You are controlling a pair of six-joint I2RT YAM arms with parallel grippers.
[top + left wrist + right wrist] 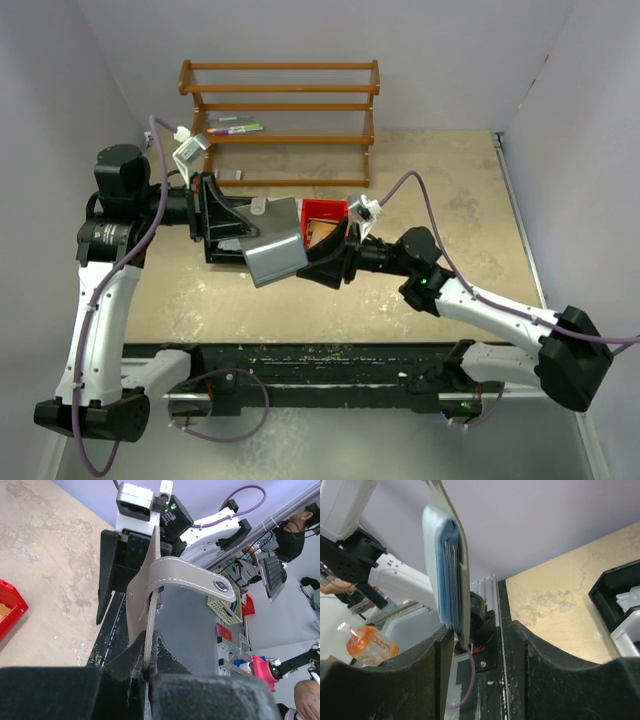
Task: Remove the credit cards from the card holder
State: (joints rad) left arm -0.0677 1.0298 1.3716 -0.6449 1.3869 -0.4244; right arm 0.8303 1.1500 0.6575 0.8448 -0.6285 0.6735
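Holding item: left gripper (149, 652), fingers pressed together on one edge of the card holder (272, 250). The pinched panel carries the snap strap (190, 577). The holder hangs unfolded in the air between the two arms, clear of the table.

Working item: right gripper (482, 630), fingers spread, one on either side of the far panel's lower edge. Nothing is pinched. The panel stands close to one finger and apart from the other.

Contents: credit cards (447, 570), a blue-edged stack seated in a pocket on one face of that panel. The count cannot be told.

Handling note (judgement):
- The step in hand is taking hold of the holder as the left gripper lets go.
- The right fingers should centre on the panel's lower edge.
- They should close on the panel with its cards and take the holder as the left pinch opens.

Room: pale lilac walls (300, 30) on three sides.

Surface: tan table (450, 200), mottled and scuffed.

Furnishings:
- wooden rack (280, 100) at the far edge, a few pens on one shelf
- red bin (322, 212) just beyond the holder, with a black bin (615, 587) and a white one beside it
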